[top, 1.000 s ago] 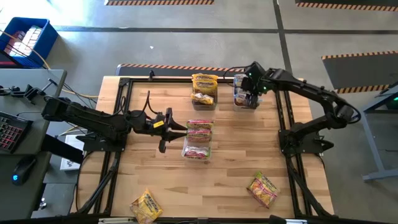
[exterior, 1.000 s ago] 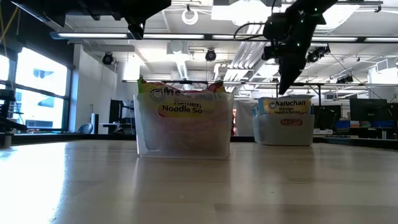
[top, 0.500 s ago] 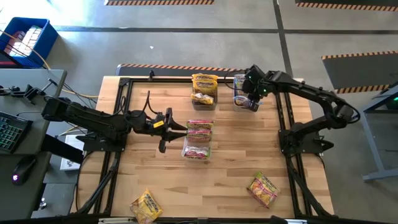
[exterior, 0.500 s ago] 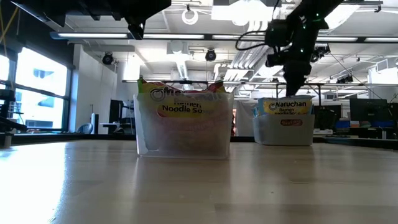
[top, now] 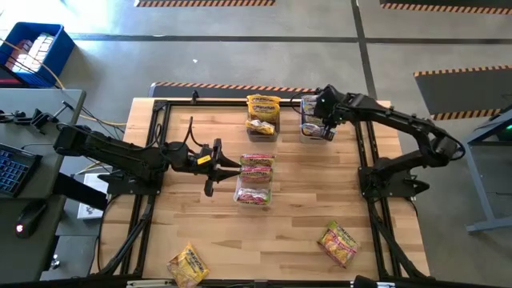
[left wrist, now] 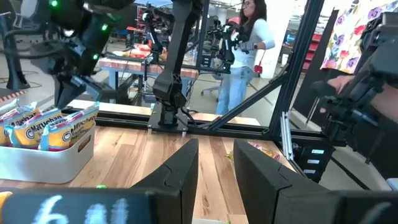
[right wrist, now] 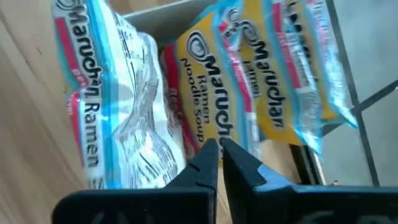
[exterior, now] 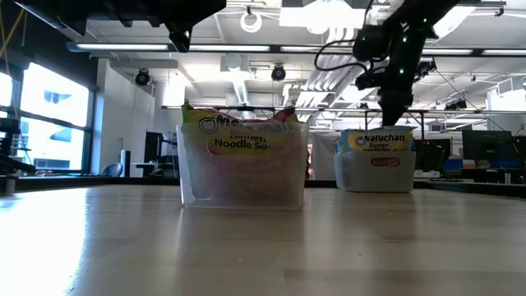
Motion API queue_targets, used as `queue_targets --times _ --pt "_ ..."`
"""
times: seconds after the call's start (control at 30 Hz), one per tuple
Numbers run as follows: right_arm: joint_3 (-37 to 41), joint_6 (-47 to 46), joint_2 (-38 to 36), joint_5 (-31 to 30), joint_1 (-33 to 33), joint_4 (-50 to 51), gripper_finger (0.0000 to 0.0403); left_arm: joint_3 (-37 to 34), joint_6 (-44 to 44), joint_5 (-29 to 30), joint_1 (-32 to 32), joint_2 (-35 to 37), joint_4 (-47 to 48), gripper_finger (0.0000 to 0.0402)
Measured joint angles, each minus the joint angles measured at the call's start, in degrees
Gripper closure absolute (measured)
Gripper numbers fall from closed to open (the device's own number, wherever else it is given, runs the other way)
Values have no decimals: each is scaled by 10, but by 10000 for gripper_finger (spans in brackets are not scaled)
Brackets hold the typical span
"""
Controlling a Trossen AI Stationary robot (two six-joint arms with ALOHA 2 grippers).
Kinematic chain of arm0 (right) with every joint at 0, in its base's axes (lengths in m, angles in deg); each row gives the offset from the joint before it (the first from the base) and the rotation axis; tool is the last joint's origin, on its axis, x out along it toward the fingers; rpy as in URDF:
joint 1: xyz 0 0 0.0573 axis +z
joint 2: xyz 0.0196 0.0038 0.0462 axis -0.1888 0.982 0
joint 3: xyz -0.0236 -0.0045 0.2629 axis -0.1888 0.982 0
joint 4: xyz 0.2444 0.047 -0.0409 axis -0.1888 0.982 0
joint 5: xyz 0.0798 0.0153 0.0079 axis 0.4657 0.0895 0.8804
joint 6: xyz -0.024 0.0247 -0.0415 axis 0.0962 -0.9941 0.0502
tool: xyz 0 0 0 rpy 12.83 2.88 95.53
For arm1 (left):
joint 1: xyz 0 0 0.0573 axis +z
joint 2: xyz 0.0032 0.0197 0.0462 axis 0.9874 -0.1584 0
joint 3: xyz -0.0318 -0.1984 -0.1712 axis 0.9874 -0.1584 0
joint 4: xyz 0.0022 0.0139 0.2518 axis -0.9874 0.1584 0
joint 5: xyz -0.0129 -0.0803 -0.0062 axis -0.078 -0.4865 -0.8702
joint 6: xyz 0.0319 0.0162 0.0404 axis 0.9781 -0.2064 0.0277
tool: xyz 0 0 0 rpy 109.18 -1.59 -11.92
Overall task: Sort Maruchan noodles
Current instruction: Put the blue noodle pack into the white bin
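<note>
Where the table's near edge runs, two loose Maruchan noodles packets lie flat: yellow crinkly one [top: 187, 266] at left, yellow-red one [top: 338, 243] at right. Mid-table, pink/green pkts stand in a clear bin [top: 254, 179]; left gripper [top: 230, 167] waits just beside it, fingers a little apart, empty. Far edge: yellow pkts in bin [top: 262, 117]; right gripper [top: 322, 120] over the blue-white/yellow bin [top: 314, 126], fingers nearly closed, nothing held.

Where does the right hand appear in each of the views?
High view: right hand near the top, right of centre, over the right bin.
Low view: upper right, above that bin.
Left wrist view: upper left, above the bin.
Right wrist view: bottom centre, over packets.
Shared landmark: that bin.
</note>
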Motion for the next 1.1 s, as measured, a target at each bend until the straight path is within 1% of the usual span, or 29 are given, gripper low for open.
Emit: queue_targets --times 0.1,0.17,0.4,0.53,0.73,0.9,1.1 --pt "-5 -2 -26 0 11 25 402 0 0 0 0 0 0 310" --pt "-5 -3 -49 15 18 36 402 0 1 0 0 0 0 310" --pt "-6 -22 -119 169 44 37 403 0 1 0 0 0 0 310" --pt "28 -32 -134 231 52 -1 403 0 1 0 -3 0 0 310" --pt "102 -29 -134 246 35 -83 403 0 3 0 -11 0 0 310" --pt "153 -29 -134 282 -3 -168 403 0 5 0 -11 0 0 310" --pt "184 -26 -128 282 -50 -196 403 0 7 0 -11 0 0 310"
